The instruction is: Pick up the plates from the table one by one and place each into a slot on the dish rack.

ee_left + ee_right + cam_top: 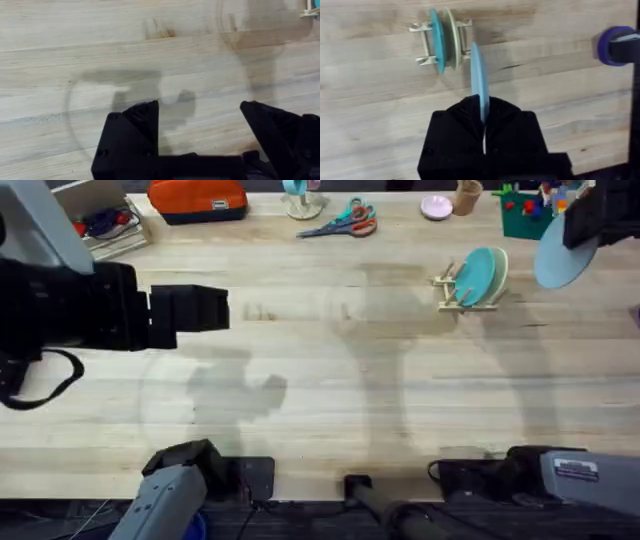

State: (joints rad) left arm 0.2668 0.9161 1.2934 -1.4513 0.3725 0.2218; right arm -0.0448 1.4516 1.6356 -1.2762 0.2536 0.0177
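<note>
Plates, three in all, catalogued with their surroundings from largest to smallest.

Table [330,380]: pale wooden planks, lying beneath both claws.

Left claw [200,125]: black fingers [135,130] spread apart, nothing between them, hanging over bare planks well apart from the rack and every plate.

Right claw [484,112]: black, clamped together on the upper edge of the light blue plate [479,82], raised above the table.

Light blue plate: held on edge, upright, hanging down from the right claw's grip; in the overhead view [562,252] it hangs just beyond the rack and apart from it.

Dish rack [452,292]: small light-wood frame with thin pegs, standing on the table ahead of the right claw, near the held plate and not touching it.

Teal plate [436,40]: on edge in a slot of the rack.

Cream plate [452,37]: on edge in the rack just beside the teal one, on the side nearer the held plate.
</note>
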